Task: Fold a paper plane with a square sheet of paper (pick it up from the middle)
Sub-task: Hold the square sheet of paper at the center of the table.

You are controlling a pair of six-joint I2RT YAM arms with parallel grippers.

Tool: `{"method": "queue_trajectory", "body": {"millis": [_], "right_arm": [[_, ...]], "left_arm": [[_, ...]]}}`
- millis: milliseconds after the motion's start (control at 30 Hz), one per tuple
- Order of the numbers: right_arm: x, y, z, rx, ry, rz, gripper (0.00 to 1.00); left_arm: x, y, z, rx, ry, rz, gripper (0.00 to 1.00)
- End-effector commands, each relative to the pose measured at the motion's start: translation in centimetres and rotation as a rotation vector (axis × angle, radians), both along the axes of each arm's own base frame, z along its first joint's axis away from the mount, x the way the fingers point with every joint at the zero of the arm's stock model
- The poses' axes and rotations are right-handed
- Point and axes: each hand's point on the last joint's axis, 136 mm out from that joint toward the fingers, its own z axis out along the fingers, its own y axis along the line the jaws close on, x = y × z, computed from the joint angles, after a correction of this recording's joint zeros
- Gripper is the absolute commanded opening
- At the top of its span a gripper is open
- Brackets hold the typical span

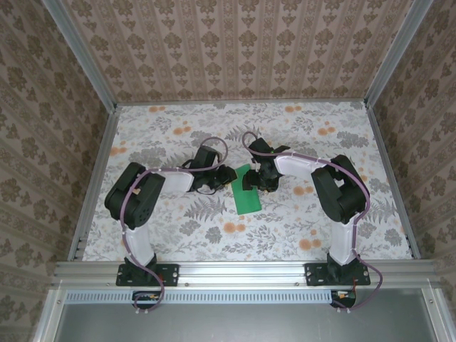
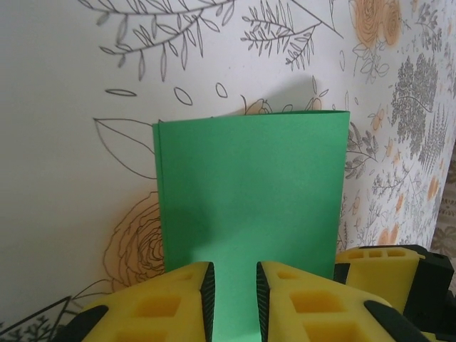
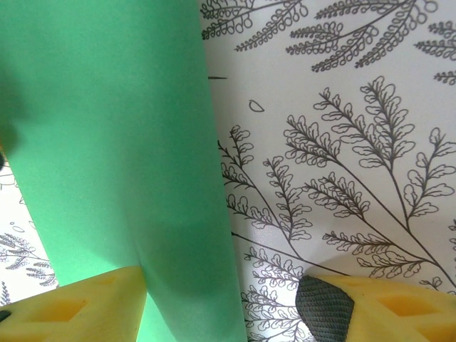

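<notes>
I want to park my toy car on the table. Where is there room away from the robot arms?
There is bare table along the back wall, and a near strip between the left arm's base and the right arm's base. The middle is crowded: the left gripper and right gripper meet at the green paper.

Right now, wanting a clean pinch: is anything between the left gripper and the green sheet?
Nothing visible does. The square sheet of paper, folded in half, reaches into the gap between the open fingers of the left gripper. The right gripper is at the opposite edge, outside that gap.
</notes>
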Motion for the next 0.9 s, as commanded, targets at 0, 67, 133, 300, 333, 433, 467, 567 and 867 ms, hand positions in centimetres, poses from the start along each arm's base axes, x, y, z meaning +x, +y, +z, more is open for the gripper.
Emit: {"method": "queue_trajectory", "body": {"millis": [0,67,133,300,333,433,467,567,867], "right_arm": [[-5.7,-6.1,-10.1,-0.281,0.233,-0.013,0.67],[-5.7,-6.1,-10.0,-0.28,0.232,-0.013,0.67],[-5.8,-6.1,-10.1,-0.28,0.235,-0.013,0.67],[-5.9,-6.1,-10.0,-0.28,0.238,-0.014,0.67],[-5.9,-6.1,-9.8,-0.278,0.236,-0.013,0.67],[-5.6,-5.6,-9.0,-0.253,0.225,-0.013,0.67],[-5.3,-5.3,-8.6,-0.239,0.216,-0.014,0.67],[-4.5,-4.1,-6.7,-0.176,0.19,-0.015,0.67],[-0.7,-1.0,2.8,0.037,-0.023,-0.03,0.67]], "left_arm": [[0.1,-1.2,0.4,-0.035,0.005,-0.029,0.25],[0.0,-1.1,0.0,-0.026,0.015,-0.026,0.24],[-0.1,-0.9,-0.4,-0.009,0.025,-0.019,0.24],[-1.0,0.4,-2.4,0.069,0.086,0.001,0.23],[-1.1,0.6,-2.8,0.084,0.1,0.004,0.22],[-1.8,1.4,-4.0,0.137,0.145,0.006,0.21],[-2.0,1.6,-4.3,0.156,0.157,0.006,0.21],[-2.6,2.2,-5.0,0.202,0.192,-0.002,0.2],[-3.8,3.0,-6.8,0.295,0.278,-0.025,0.18]]}}
